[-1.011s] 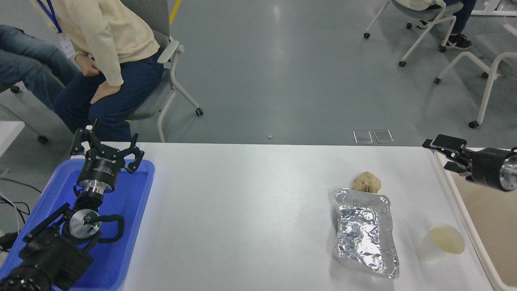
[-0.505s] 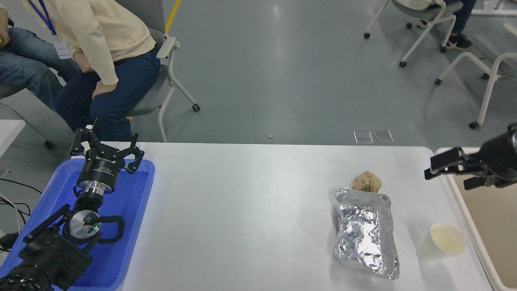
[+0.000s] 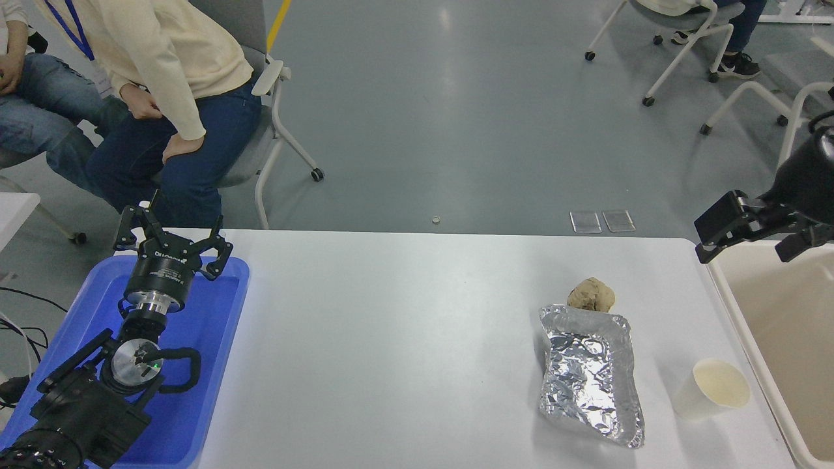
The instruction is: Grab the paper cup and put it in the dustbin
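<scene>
The white paper cup [image 3: 711, 389] stands upright near the table's front right, its cream inside showing. The cream-beige dustbin [image 3: 735, 312] sits just right of it at the table's right edge, partly cut off by the frame. My right gripper [image 3: 756, 234] is open and empty, hovering over the dustbin's far left corner, well behind and above the cup. My left gripper [image 3: 171, 241] is open and empty, parked over the blue tray at the lower left.
A crumpled foil tray [image 3: 589, 374] lies left of the cup, with a brown paper ball [image 3: 590, 294] behind it. A blue tray [image 3: 215, 326] sits at the left. People sit on chairs beyond the table's far left.
My right arm has swung upward and turned, the gripper rising from over the dustbin's far corner. The gripper cleared the view slightly, showing more of the dustbin. The cup has not moved.
</scene>
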